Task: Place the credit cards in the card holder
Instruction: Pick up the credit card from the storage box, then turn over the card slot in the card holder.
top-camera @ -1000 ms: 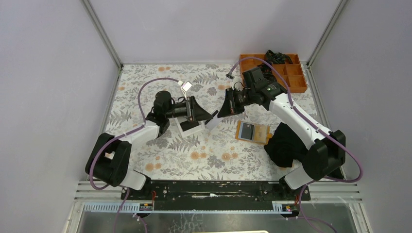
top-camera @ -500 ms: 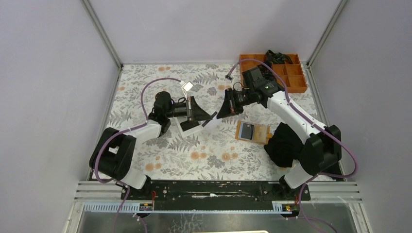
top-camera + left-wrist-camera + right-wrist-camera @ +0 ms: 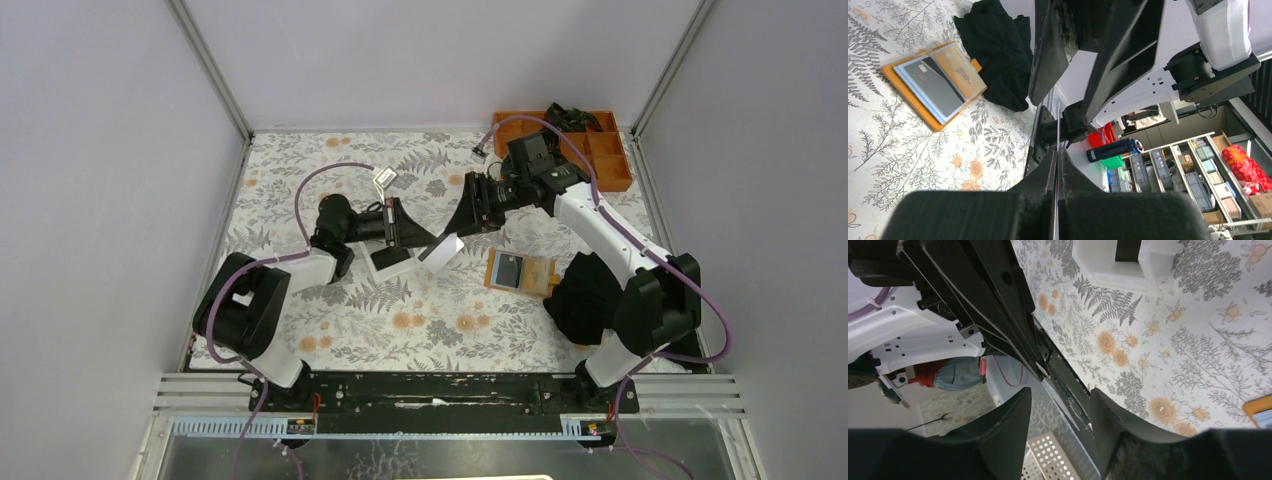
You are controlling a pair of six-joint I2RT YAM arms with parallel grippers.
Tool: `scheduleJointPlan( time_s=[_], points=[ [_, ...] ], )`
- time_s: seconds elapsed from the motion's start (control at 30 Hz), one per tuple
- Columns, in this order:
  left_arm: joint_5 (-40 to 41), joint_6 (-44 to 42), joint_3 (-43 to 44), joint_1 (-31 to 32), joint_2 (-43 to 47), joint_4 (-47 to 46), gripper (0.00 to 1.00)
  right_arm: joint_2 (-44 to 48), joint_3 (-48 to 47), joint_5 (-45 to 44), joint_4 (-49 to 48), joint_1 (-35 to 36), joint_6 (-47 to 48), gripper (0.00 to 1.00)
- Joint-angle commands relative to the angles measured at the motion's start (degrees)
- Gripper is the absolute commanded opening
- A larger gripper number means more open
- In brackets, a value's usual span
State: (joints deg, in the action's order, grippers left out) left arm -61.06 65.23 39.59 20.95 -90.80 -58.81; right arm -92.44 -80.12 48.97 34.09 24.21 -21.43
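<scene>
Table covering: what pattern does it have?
The table covering is white with grey ferns and orange flowers; clearest in the right wrist view.

Both arms reach in over the middle of the tabletop [image 3: 400,320], elbows bent, so the grippers face each other. The left gripper [image 3: 431,240] has its jaws pressed together on the edge of a pale credit card [image 3: 443,252]. Just beside that card, the right gripper [image 3: 461,224] has its jaws parted.
</scene>
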Motion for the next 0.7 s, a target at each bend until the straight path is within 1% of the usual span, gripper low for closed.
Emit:
scheduleJointPlan(
  time_s=[0.0,0.07,0.2,0.27,0.37,0.47,0.57,0.67],
  points=[
    [3.82,2.79,-1.28,0.14,-0.47,-6.69,0.0,1.63,-2.56,-2.94,-3.15,-0.62,-0.82,0.59],
    [7.41,-0.6,-1.21,0.19,0.91,-1.58,0.0,2.64,-2.53,-6.13,-2.62,-0.61,-0.43,0.66],
    [19.0,-11.3,0.57,2.43,4.87,18.39,0.0,5.26,-1.12,-16.41,-1.38,-0.68,0.96,0.67],
    [25.74,-14.81,1.47,4.34,6.2,25.05,0.0,7.44,0.39,-22.73,-0.64,-0.65,0.92,0.67],
    [34.33,-15.45,1.34,7.16,6.83,28.6,0.0,11.63,4.14,-34.48,-1.23,-0.65,-1.0,0.67],
    [39.44,-15.2,1.38,10.12,6.37,29.71,0.0,15.71,8.25,-44.69,-1.69,-0.66,-3.03,0.67],
    [43.45,-15.57,2.16,12.75,5.84,31.6,0.0,17.48,11.4,-51.7,0.79,-0.76,-5.25,0.61],
    [45.56,-15.41,2.69,14.42,5.09,32.46,0.0,17.41,14.79,-54.87,3.24,-0.87,-7.62,0.57]
  ],
)
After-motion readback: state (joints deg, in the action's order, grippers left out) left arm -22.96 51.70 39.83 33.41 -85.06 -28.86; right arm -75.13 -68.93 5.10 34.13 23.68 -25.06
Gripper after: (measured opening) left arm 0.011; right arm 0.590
